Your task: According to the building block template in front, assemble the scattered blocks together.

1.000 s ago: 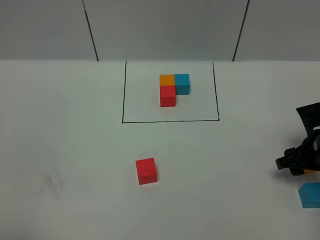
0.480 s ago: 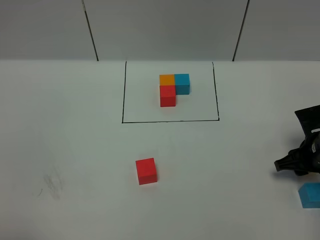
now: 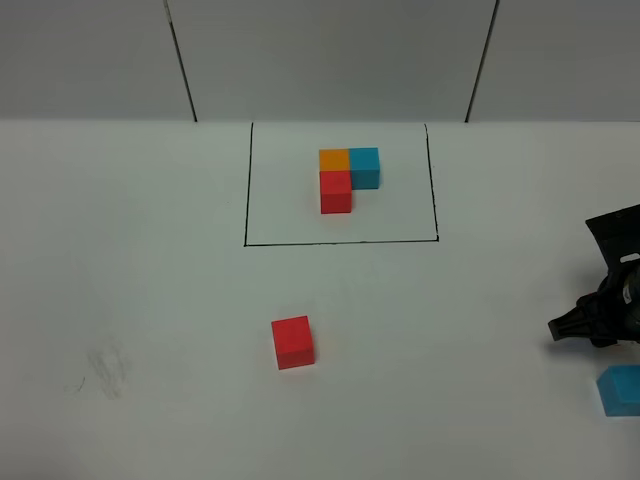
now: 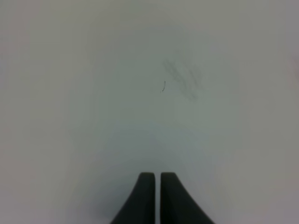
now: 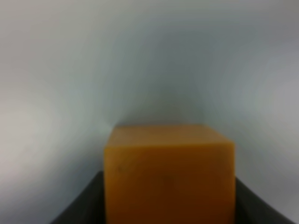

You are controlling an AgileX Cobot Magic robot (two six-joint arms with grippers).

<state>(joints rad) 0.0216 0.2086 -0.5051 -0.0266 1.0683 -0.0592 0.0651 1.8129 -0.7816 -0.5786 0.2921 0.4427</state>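
Note:
The building block template [image 3: 348,178], an orange, blue and red L inside a black drawn rectangle, sits at the table's far middle. A loose red block [image 3: 293,342] lies in front of it. At the right edge a loose blue block [image 3: 620,390] is partly cut off. Just behind that block, my right gripper [image 3: 598,330] is low over the table. In the right wrist view the orange block [image 5: 168,168] fills the gap, with dark fingers [image 5: 79,205] pressed on both sides. My left gripper [image 4: 156,179] is shut and empty over bare table.
A faint grey smudge [image 3: 105,370] marks the white table at the near left, also visible as a smudge [image 4: 180,79] in the left wrist view. A grey panelled wall [image 3: 330,60] stands behind the table.
My right gripper's jaws have closed in on the orange block. The orange sliver beside the gripper a second ago is now hidden in the exterior view. The left gripper has stayed still.

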